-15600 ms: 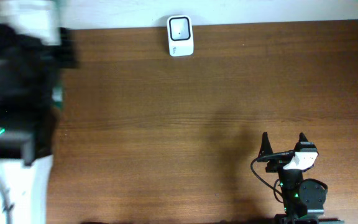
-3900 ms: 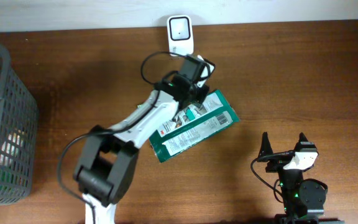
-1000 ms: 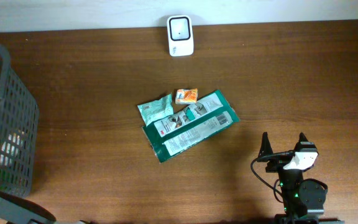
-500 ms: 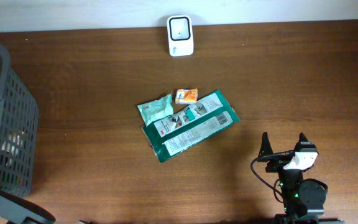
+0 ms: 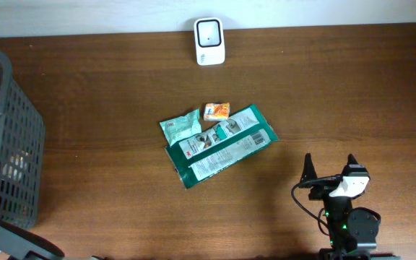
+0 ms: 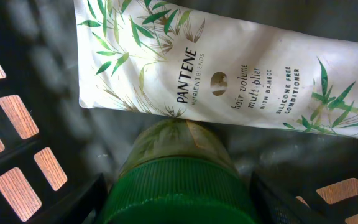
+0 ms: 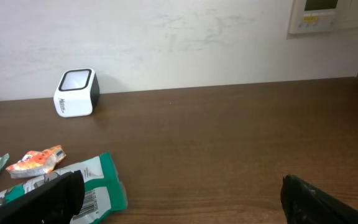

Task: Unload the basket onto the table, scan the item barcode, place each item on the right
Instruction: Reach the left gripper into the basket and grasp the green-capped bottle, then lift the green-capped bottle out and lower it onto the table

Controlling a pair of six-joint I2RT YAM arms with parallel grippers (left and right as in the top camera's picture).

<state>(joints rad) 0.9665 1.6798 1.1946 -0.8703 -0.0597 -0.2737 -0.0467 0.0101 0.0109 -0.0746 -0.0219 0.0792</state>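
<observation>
**Scanner** (image 5: 209,41): white, standing at the far edge of the counter (image 5: 352,94), against the wall.

**Basket** (image 5: 6,137): dark mesh, well to the left of the scanner, at the counter's left end.

**Bottle** (image 6: 178,155): inside the basket, so well left of the scanner. Its green cap faces the wrist camera. Its far end meets a white conditioner tube (image 6: 229,74) lying on the basket floor.

**Left jaws:** down inside the basket, with one dark finger (image 6: 67,205) on either side of the bottle's cap. They sit close against the cap. The view is too tight to tell whether they actually pinch it.

**Right jaws:** spread wide and holding nothing. They are well above the counter near its front edge, well in front of the scanner and to its right.

**Other goods, in front of the scanner:**
- A long green packet (image 5: 221,146) lies with its barcode face up.
- A small teal packet (image 5: 181,128) appears to touch its left end.
- A small orange packet (image 5: 217,110) lies just beside it on the scanner side.
</observation>
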